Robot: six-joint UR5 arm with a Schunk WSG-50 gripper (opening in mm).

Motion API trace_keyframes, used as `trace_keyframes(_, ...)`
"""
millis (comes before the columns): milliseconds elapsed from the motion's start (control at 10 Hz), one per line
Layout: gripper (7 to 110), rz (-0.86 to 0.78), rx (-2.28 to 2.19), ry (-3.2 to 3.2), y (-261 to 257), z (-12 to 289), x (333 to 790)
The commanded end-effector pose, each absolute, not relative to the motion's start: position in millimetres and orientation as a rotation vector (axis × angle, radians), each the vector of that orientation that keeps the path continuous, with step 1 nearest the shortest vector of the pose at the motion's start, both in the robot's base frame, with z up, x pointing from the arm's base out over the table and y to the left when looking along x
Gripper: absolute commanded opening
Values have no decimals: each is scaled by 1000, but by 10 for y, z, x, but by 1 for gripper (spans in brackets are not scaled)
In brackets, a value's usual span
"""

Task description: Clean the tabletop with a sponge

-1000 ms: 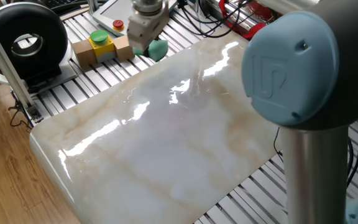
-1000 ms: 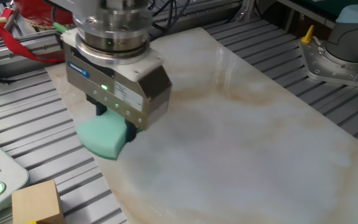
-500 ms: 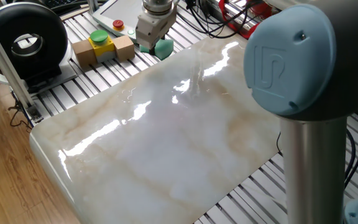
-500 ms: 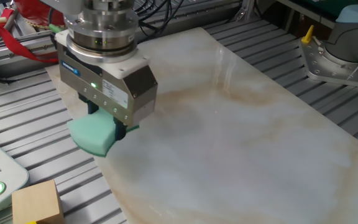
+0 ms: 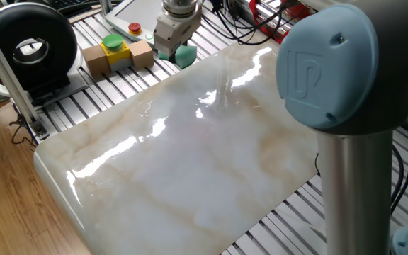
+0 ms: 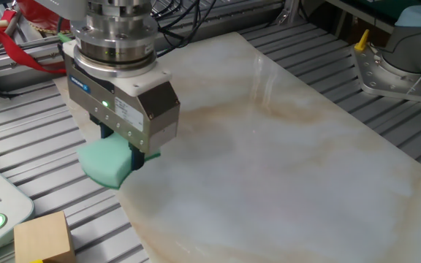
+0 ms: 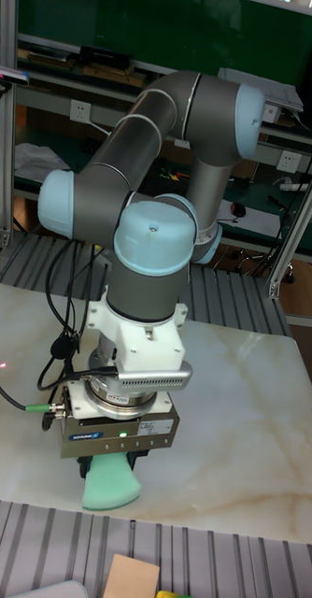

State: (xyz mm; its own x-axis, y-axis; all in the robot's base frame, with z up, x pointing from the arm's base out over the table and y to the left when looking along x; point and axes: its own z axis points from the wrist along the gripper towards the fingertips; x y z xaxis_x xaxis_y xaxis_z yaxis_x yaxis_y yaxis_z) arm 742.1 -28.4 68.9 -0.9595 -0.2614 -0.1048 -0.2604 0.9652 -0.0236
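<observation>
The teal-green sponge [image 6: 107,161] [image 5: 185,55] [image 7: 110,483] hangs above the edge of the marble tabletop [image 6: 283,161] [image 5: 190,149] [image 7: 231,411], out over the grey slats. My gripper [image 6: 120,151] [image 5: 168,51] [image 7: 114,460] stands straight above it, fingers shut on the sponge. The gripper body partly hides the fingers and the top of the sponge in all three views.
A tan wooden block [image 6: 44,235] [image 5: 142,54] and a yellow-and-green button [image 5: 113,47] lie on the slatted frame near the sponge. A black round device [image 5: 28,44] stands at the far corner. Red cables [image 6: 20,25] run behind the gripper. The arm's base column [image 5: 353,184] rises beside the slab.
The gripper and the sponge moved along the slab's edge toward the slats over the last second. The movement in the last half second is small.
</observation>
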Motion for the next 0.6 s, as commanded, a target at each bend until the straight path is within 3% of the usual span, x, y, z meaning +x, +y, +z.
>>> trace_keyframes(0, 7, 2, -360, 2986, -260, 702, 7499)
trace_keyframes(500, 7, -14, -375, 2989, -160, 743, 7586)
